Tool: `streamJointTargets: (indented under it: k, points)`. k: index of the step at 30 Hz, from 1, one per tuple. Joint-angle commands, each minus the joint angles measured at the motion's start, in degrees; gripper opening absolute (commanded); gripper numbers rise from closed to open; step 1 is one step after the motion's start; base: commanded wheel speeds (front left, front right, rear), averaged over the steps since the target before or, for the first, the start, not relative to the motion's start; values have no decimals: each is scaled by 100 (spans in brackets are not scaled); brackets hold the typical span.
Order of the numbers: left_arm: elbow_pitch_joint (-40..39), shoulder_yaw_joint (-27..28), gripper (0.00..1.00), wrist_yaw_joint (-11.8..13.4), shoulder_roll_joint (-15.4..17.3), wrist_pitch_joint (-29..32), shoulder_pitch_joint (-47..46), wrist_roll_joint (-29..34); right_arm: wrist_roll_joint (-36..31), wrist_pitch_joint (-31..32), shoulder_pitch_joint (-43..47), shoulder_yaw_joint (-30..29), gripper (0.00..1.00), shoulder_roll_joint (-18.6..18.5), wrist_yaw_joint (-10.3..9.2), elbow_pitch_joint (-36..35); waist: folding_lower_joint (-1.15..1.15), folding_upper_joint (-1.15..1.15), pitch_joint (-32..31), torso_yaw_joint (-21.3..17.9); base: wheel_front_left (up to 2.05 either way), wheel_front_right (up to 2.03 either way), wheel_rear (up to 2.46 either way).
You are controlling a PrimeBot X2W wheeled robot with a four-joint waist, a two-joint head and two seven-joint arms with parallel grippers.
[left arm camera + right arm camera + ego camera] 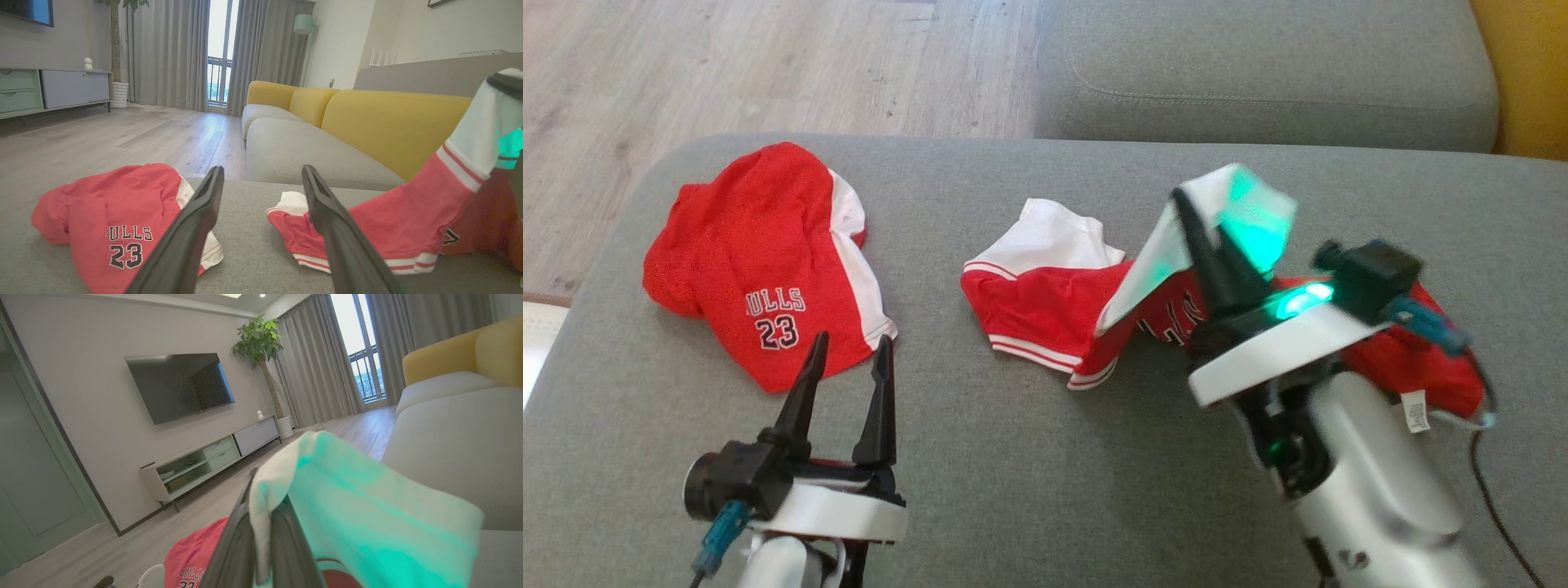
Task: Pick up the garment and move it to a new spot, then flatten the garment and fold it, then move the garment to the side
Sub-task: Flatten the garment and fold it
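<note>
Your right gripper [1201, 212] has its jaws clamped on a white edge of the red-and-white fabric jersey [1045, 306]. It holds that corner up off the grey upholstered sofa seat [1029, 490], so the rest trails at centre-right, ready to be carried. Your left gripper [853, 339] hovers near left, jaws apart, beside the red fabric Bulls shorts [760, 261], free to help flatten.

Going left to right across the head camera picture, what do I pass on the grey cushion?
red BULLS 23 shorts → red and white garment, its flat part → right gripper, shut on the garment's lifted white edge → white care label. The open left gripper overlaps the shorts, so it is left out.
</note>
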Motion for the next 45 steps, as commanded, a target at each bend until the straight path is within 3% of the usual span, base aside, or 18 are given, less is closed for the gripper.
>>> streamJointTargets:
  k: [1, 7, 15, 22, 23, 24, 29, 34, 45]
  points:
    - [-192, 225, 100, -18, -12, -46, -170, 51, -25, -125, -278, -160, 0, 32, -4, -260, 1, 0, -2, 11, 0, 0, 0]
    - [-197, 100, 100, -26, -32, -46, -199, 64, -276, -209, -804, -935, 0, 32, -4, -35, 1, 0, 76, 130, 0, 0, 0]
    - [-174, -324, 100, -33, -73, -46, -539, -56, -1544, 326, -2670, -1768, 0, -28, -4, 1192, 1, 0, 761, 796, 0, 0, 0]
    - [-126, -926, 100, -32, -87, -46, -948, -412, -1991, 687, -4265, -1711, 0, -796, -4, 2946, 1, 0, 1375, 1612, 0, 0, 0]
    - [-122, -1003, 100, -24, -87, -46, -983, -467, -2068, 694, -4439, -1659, 45, -913, -4, 3214, 1, 0, 1425, 1693, 0, 0, 0]
    - [-119, -1065, 100, -5, -88, -46, -1009, -513, -2123, 714, -4595, -1664, 100, -1009, -4, 3503, 1, 0, 1465, 1755, 0, 0, 0]
    - [-113, -1164, 100, 117, -88, -46, -1087, -639, -2359, 934, -5038, -1423, 100, -1106, -4, 4681, 1, 0, 1568, 1818, 0, 0, 0]
    - [-113, -1062, 100, 187, -89, -46, -1171, -621, -2066, 723, -5066, -1143, 100, -860, -4, 5151, 1, 0, 1493, 1561, 0, 0, 0]
    - [-301, -501, 100, 153, -89, -46, -1076, -305, -1141, -856, -3850, -385, 100, -569, -4, 4400, 1, 0, 928, 313, 0, 0, 0]
